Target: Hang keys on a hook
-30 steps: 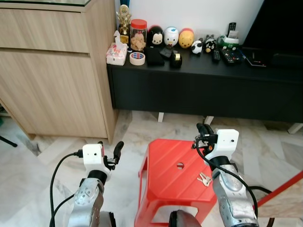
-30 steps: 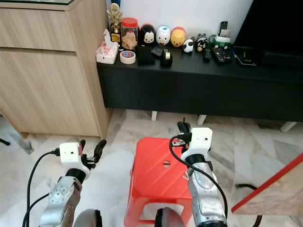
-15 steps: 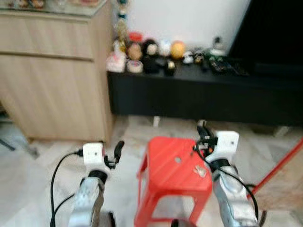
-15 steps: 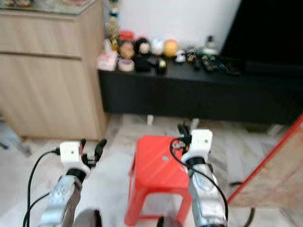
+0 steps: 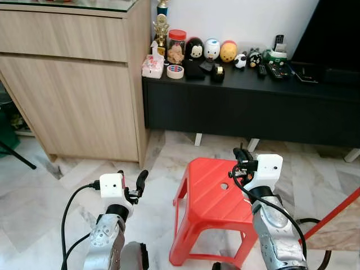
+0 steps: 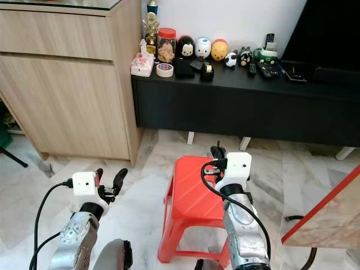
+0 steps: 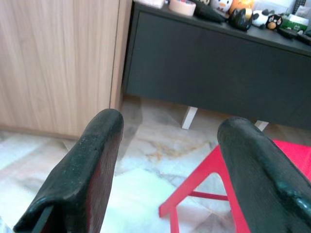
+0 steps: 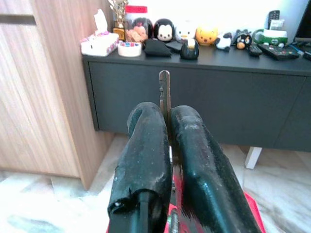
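My right gripper (image 8: 165,114) is shut on a metal key (image 8: 164,90), whose toothed blade sticks out past the fingertips. In the left eye view that right gripper (image 5: 243,158) is raised over the back edge of a red plastic stool (image 5: 211,202), with the key's tip (image 5: 242,147) showing as a thin spike. My left gripper (image 5: 130,179) is held up to the left of the stool over the marble floor. It is open, with its two fingers (image 7: 82,170) wide apart and nothing between them.
A low black console (image 5: 253,107) runs along the wall behind the stool, carrying figurines, a jar, a tape roll (image 5: 175,71) and remotes. A tall wooden cabinet (image 5: 73,84) stands to its left. A red-edged board (image 5: 337,222) leans at the right.
The whole picture has shifted, so the camera moved and the blur has gone. The keys seen beside my right forearm over the stool are now out of sight. Both grippers keep their heights.
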### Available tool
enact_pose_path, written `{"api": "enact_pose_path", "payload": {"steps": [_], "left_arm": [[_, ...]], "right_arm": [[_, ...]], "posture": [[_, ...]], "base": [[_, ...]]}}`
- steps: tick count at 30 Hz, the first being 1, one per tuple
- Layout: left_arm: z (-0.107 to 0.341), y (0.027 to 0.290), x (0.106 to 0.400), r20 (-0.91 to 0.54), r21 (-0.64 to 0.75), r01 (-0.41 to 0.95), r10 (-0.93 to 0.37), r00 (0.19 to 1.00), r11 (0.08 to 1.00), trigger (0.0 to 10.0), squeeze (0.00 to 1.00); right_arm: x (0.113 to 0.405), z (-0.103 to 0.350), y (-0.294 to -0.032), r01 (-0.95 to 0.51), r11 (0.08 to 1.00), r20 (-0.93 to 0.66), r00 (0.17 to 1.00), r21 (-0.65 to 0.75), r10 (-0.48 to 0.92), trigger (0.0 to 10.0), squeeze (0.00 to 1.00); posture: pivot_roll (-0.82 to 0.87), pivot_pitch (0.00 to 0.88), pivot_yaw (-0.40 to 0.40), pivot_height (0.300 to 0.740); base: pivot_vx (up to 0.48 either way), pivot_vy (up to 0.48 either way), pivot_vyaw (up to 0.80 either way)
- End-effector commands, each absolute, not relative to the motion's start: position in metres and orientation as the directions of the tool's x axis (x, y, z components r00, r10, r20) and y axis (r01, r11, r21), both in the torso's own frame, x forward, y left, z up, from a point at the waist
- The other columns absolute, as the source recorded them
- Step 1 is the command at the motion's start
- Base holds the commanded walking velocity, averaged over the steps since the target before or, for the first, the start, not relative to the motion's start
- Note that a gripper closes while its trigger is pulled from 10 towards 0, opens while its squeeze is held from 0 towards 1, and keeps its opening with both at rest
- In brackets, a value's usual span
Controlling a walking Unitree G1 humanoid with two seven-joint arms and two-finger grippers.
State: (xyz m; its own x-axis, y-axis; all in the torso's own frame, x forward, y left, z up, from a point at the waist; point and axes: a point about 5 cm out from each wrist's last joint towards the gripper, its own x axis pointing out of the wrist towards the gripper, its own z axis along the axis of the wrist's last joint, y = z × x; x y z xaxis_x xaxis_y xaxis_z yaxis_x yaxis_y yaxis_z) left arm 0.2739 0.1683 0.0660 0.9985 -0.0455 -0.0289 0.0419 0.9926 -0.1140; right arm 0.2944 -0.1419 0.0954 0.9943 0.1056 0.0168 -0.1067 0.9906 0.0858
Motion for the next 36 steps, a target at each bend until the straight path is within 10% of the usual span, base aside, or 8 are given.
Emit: {"api": "enact_pose_path", "payload": {"steps": [1,36], "left_arm": [[0.069,0.166,0.276,-0.015,-0.114,0.048,-0.050,0.999,0.992,10.0,0.00],[0.049,0.183,0.267,-0.092,-0.088,-0.001,-0.007,0.996,0.996,10.0,0.00]], "right_arm": [[0.296,0.106,-0.146,-0.092,0.993,0.059,0.994,0.077,0.088,10.0,0.00],[0.295,0.112,-0.150,-0.081,0.993,0.093,0.993,0.088,0.073,10.0,0.00]], "posture": [[0.01,0.000,-0.118,0.681],[0.00,0.007,-0.116,0.740]], "base": [[0.000,0.000,0.00],[0.000,0.000,0.00]]}}
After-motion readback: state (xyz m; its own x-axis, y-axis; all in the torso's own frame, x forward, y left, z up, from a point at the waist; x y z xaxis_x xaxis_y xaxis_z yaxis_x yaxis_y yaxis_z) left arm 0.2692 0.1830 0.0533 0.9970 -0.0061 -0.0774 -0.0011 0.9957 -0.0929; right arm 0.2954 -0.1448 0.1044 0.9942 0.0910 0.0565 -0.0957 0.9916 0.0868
